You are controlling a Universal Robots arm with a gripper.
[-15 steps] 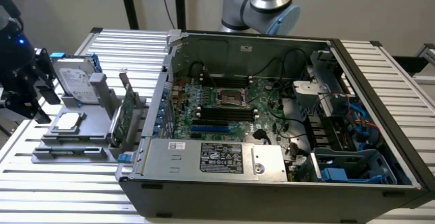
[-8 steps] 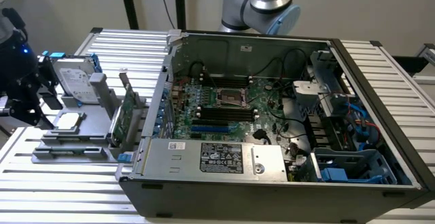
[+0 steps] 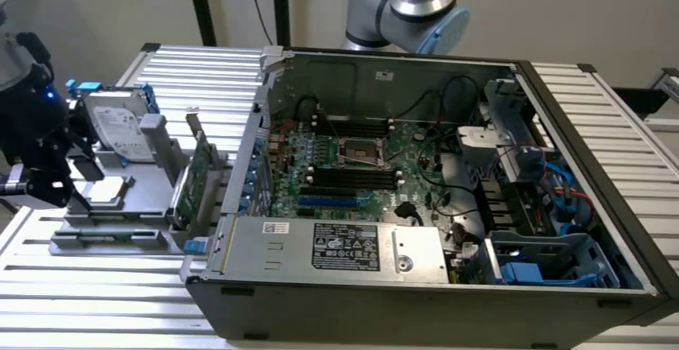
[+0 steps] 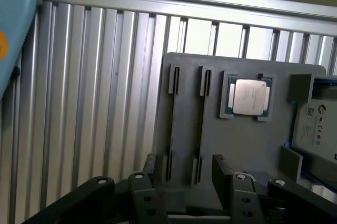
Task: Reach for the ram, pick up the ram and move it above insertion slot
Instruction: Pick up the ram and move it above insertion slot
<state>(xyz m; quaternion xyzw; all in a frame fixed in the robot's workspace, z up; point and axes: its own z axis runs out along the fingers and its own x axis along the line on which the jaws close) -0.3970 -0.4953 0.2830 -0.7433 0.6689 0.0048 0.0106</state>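
Ram cannot be picked out for sure: thin dark lines run along two narrow slots (image 4: 173,124) of the grey holder (image 4: 247,145), which sits on the slatted desk (image 3: 191,71) to the exterior view's left of the open computer case (image 3: 424,207). The arm's wrist (image 3: 32,143) hangs over that holder, jaws spread wide, fingers (image 4: 150,167) flanking both slots' near ends.
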